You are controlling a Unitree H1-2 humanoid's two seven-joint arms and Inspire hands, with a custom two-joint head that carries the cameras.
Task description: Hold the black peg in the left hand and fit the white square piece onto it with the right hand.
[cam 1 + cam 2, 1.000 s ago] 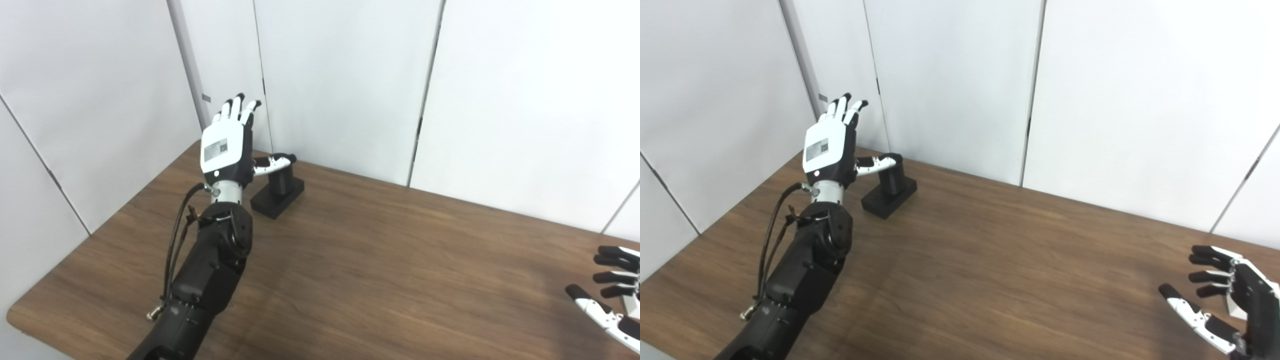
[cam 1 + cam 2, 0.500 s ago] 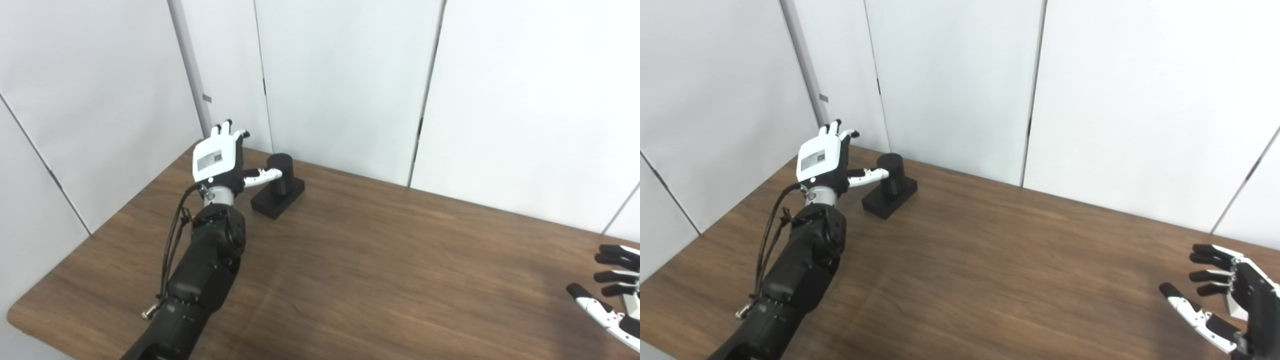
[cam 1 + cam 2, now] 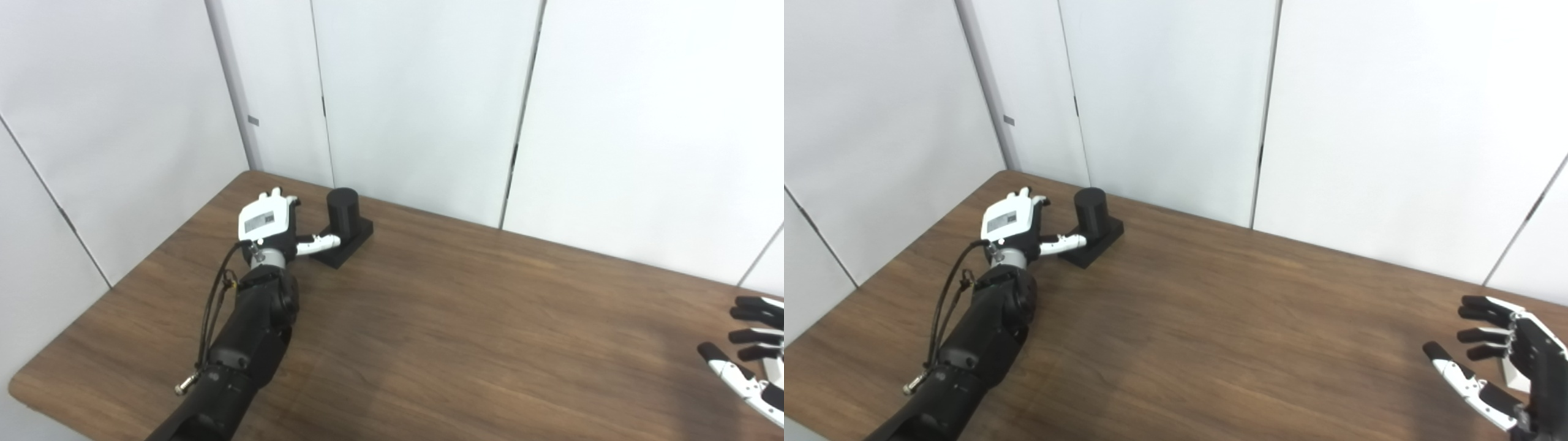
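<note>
The black peg [image 3: 342, 207] is a short upright cylinder on an oblong black base [image 3: 349, 246], standing at the table's far left near the wall. My left hand [image 3: 267, 219] is open, low over the table just left of the base, with its thumb [image 3: 318, 242] stretched out in front of the base. My right hand [image 3: 1507, 361] is open at the table's right edge. A white piece [image 3: 1513, 373] shows behind its fingers, mostly hidden, so I cannot tell its shape.
The brown wooden table [image 3: 465, 318] has a rounded near-left corner [image 3: 24, 386]. White wall panels [image 3: 416, 92] stand close behind the peg and along the left side.
My left hand has come down from above the peg to table height beside the base, uncovering the peg's top. The right hand has barely moved.
</note>
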